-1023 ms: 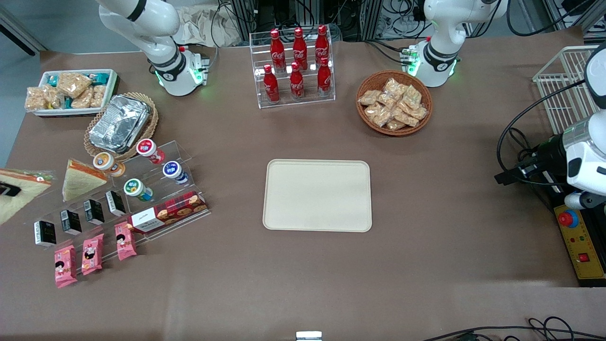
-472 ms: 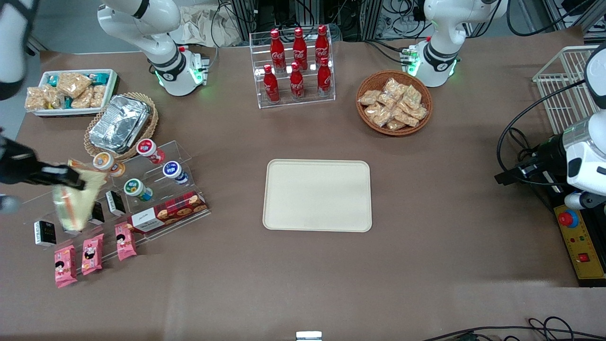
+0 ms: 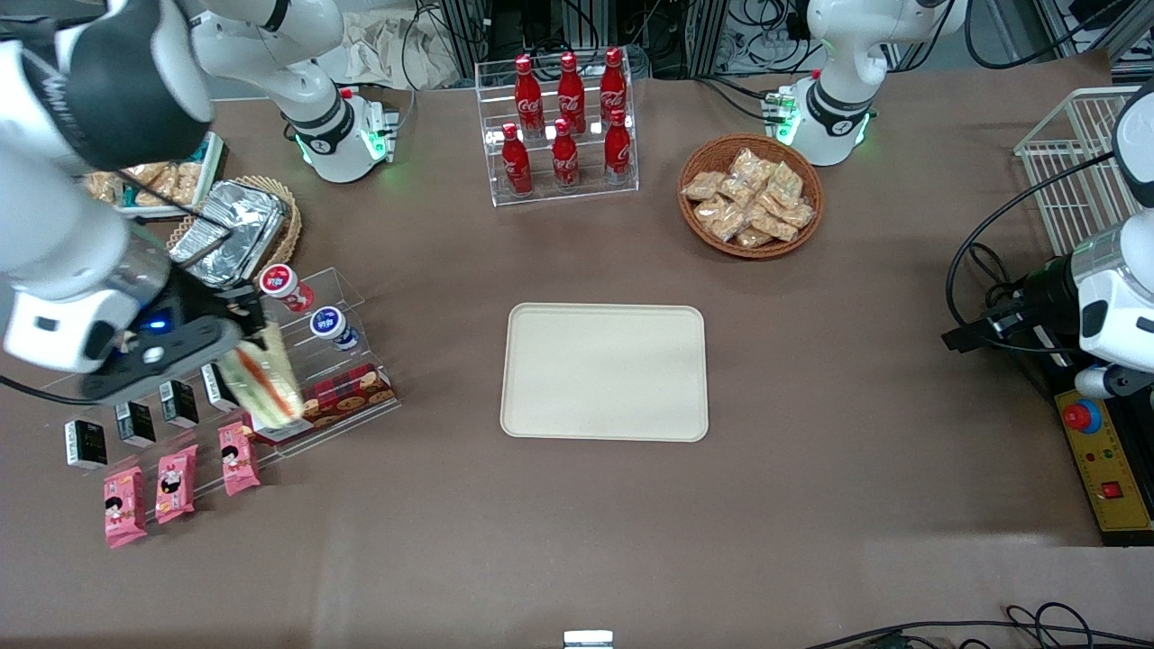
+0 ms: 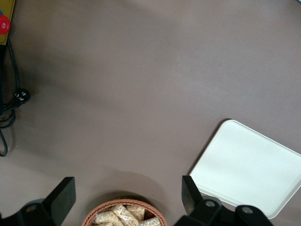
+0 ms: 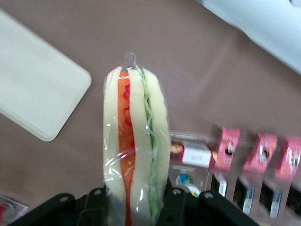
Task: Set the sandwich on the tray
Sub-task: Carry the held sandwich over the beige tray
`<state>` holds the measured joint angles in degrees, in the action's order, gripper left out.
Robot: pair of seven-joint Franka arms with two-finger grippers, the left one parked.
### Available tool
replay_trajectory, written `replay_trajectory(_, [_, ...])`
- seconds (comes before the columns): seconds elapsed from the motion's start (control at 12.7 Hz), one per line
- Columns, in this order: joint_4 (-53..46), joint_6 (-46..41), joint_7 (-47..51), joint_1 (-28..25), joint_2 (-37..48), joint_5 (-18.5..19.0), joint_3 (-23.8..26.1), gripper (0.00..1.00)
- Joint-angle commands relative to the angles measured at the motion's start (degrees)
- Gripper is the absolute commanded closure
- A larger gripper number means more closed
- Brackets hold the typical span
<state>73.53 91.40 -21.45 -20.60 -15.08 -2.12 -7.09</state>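
Note:
My right gripper (image 3: 242,344) is shut on the sandwich (image 3: 266,379), a clear-wrapped wedge of pale bread with orange-red and green filling stripes. It holds the sandwich in the air above the acrylic snack rack (image 3: 270,361), toward the working arm's end of the table. In the right wrist view the sandwich (image 5: 136,141) stands pinched between my two fingers (image 5: 96,205), cut edge toward the camera. The cream-beige tray (image 3: 604,371) lies flat in the middle of the table, bare; it also shows in the right wrist view (image 5: 33,84) and the left wrist view (image 4: 249,169).
Under my gripper the rack holds yogurt cups (image 3: 329,324), a red cookie box (image 3: 334,401), black packs (image 3: 135,422) and pink packets (image 3: 176,482). A foil container (image 3: 234,230) sits in a wicker holder. A cola bottle rack (image 3: 563,126) and a wicker snack basket (image 3: 750,196) stand farther from the camera.
My right arm has swung in from the table's end, carrying the sandwich over the rack toward the tray. The sandwich has turned with the gripper. The tray has not moved.

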Motion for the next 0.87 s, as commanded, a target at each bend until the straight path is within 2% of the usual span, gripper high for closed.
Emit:
replay_trajectory(0.0, [-0.1,4.4,-4.1,-6.2,-3.0,2.9,-0.6,0.84])
replay_trajectory(0.24, [-0.1,7.5,-8.4,-11.0,-6.2,3.1,-0.6,0.84])
replay_trajectory(0.55, [-0.2,11.3,-8.7,-17.5,-11.0,2.9,-0.5,0.84])
replay_trajectory(0.79, [-0.2,15.3,-14.2,-20.5,-14.9,3.0,-0.5,0.84])
